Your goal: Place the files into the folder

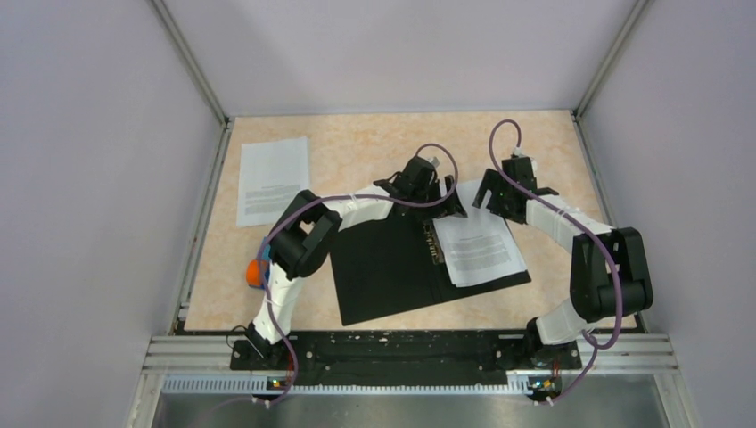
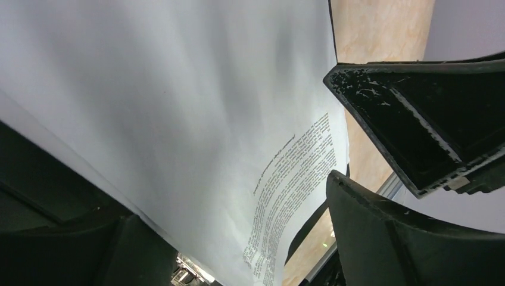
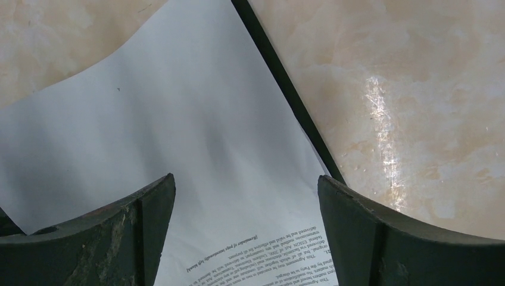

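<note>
The folder [image 1: 383, 267] lies open at the table's centre, black inside up, with its metal clip [image 1: 437, 241] along the spine. One printed white sheet of the files [image 1: 481, 245] rests on its right half, slightly askew and curling at the far end. A second sheet [image 1: 272, 178] lies at the back left. My left gripper [image 1: 453, 203] hovers at the sheet's far left corner, jaws wide apart; its wrist view shows the sheet [image 2: 178, 119] close up and the clip [image 2: 187, 271]. My right gripper [image 1: 492, 192] is open just above the sheet [image 3: 178, 119], holding nothing.
A small orange-and-blue object [image 1: 257, 272] sits beside the left arm's elbow. Grey walls enclose the beige table [image 1: 357, 143] on three sides. The folder's black edge [image 3: 286, 89] shows past the sheet. The right gripper's finger [image 2: 417, 113] looms close in the left wrist view.
</note>
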Controlling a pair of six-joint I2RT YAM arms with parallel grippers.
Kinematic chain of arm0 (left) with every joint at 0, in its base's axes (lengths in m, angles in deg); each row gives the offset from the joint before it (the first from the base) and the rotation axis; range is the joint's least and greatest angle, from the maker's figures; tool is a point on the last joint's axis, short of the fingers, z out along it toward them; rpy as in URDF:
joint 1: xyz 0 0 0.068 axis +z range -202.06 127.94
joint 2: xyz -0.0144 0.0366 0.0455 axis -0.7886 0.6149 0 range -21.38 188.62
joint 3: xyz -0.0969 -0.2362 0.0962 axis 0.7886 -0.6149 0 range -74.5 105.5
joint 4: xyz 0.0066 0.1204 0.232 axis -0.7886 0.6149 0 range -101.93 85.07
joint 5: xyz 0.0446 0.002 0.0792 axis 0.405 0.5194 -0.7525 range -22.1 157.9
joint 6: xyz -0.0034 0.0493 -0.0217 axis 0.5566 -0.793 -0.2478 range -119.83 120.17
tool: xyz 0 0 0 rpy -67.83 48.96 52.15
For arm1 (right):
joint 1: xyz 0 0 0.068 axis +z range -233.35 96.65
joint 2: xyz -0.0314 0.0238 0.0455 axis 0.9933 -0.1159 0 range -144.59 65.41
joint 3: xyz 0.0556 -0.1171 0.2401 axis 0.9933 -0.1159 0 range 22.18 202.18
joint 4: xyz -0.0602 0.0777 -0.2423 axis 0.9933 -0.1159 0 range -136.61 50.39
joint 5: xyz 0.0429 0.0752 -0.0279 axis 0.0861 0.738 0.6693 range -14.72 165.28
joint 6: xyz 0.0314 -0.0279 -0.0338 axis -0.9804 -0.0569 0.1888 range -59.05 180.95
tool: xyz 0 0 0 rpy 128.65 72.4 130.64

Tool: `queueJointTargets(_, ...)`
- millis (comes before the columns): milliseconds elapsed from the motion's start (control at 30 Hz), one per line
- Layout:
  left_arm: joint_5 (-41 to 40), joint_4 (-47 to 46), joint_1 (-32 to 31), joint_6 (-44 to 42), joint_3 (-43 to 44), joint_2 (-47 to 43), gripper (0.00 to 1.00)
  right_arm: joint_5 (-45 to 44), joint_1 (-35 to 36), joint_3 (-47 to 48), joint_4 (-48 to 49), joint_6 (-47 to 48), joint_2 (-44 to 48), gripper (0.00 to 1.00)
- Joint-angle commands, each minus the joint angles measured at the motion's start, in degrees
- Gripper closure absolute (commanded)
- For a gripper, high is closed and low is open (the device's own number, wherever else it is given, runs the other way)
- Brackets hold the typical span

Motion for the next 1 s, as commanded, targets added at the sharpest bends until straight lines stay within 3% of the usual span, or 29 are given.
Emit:
queueJointTargets(0,-2.5,2.1,1.0,-5.5,-1.1,-5.4,0.11,0.0,-0.4,0.2,2.1,-0.5,0.0,0.12)
queueJointTargets(233,-1.7,4.3,1.1,-7.8,-0.3,-5.8,0.07,0.4,-0.4,0.2,1.8,-0.5,1.5,0.13)
queueJointTargets(600,-7.5,7.8,5.4,-11.8,-3.8,-13.2,0.06,5.8,0.4,3.2,1.1,-0.3,4.2,0.15)
queueJointTargets(767,-12.5,10.2,15.2,-13.6,-9.0,-19.8,0.06,12.4,7.2,8.2,5.9,0.6,3.1,0.14)
queueJointTargets(967,-18.1,14.4,36.3,-17.2,-10.3,-22.8,0.05,16.4,16.6,20.6,10.2,1.0,-9.3,0.13)
